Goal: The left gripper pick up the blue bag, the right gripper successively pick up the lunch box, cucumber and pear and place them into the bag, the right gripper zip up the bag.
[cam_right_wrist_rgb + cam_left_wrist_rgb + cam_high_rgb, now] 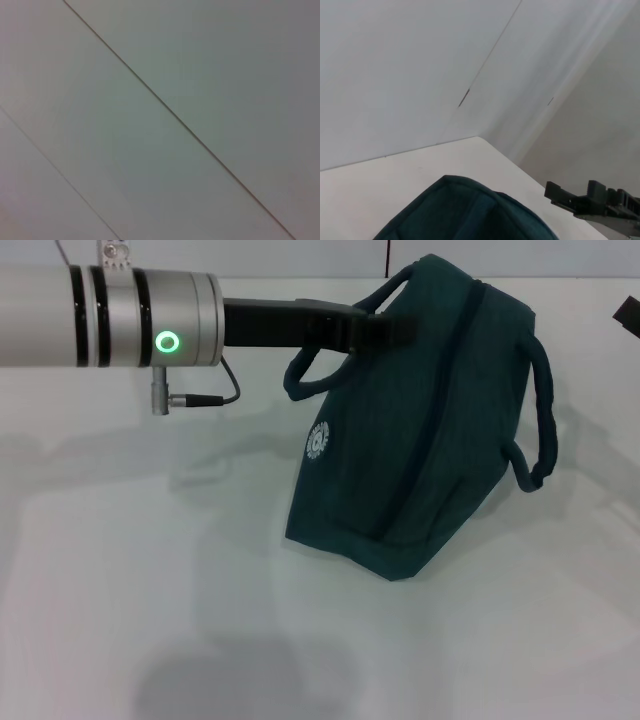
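The blue bag [420, 440] stands tilted on the white table, with its base resting on the surface. My left gripper [388, 328] reaches in from the left and is shut on the bag's top by one carry handle [300, 375]. The other handle [545, 410] droops on the right side. A zip line runs down the middle of the bag. The left wrist view shows the bag's top [465, 215] just below the camera. My right gripper [628, 316] shows only as a dark sliver at the far right edge, and farther off as dark parts [592, 199]. Lunch box, cucumber and pear are out of view.
The white table [150, 590] spreads around the bag, and its far edge meets a white wall [420, 75]. The right wrist view holds only plain wall panels with seams [175, 115]. The left arm's silver forearm [110, 318] crosses the upper left.
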`<state>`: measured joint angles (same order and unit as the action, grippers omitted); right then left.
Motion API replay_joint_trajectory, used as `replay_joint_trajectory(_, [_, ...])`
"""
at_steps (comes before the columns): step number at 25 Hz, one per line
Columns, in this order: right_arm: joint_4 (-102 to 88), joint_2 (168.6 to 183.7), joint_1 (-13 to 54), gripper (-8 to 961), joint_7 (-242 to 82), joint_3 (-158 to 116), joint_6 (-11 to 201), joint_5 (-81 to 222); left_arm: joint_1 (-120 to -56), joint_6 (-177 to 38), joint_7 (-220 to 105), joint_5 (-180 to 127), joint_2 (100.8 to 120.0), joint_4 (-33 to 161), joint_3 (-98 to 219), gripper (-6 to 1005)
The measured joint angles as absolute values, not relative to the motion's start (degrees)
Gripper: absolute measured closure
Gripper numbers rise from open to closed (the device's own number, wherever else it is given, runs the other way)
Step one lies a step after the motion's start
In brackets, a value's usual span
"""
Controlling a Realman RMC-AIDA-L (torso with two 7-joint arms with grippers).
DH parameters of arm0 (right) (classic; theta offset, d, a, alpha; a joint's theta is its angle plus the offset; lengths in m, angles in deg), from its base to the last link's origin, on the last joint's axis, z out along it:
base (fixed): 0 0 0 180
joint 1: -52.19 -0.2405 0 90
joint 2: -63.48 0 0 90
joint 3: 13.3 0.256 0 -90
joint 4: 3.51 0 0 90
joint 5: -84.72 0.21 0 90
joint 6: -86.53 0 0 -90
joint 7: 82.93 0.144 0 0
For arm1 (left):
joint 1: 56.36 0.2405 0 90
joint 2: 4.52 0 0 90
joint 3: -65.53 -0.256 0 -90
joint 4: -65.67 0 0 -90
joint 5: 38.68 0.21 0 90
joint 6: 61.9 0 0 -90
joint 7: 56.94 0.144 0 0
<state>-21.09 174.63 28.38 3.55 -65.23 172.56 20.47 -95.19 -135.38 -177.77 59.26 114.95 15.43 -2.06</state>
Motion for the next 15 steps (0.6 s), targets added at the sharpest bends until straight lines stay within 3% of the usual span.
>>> replay_joint_trajectory(5, [-21.2,174.65,28.4,175,2.9,-65.4,173.7,20.2,-94.7,-135.4,-176.1,58.7,115.04,15.5,-1.9,909])
replay_joint_trajectory(10, [-21.9,174.43,28.3,124,0.2,-65.9,176.7,19.3,-94.4,-136.6,-174.9,56.8,114.98,15.3,-1.9,691])
replay_joint_trajectory(15, [-24.9,174.39,28.4,74,-2.9,-65.9,180.7,16.1,-94.1,-140.2,-173.3,52.1,114.54,14.6,-1.0,544])
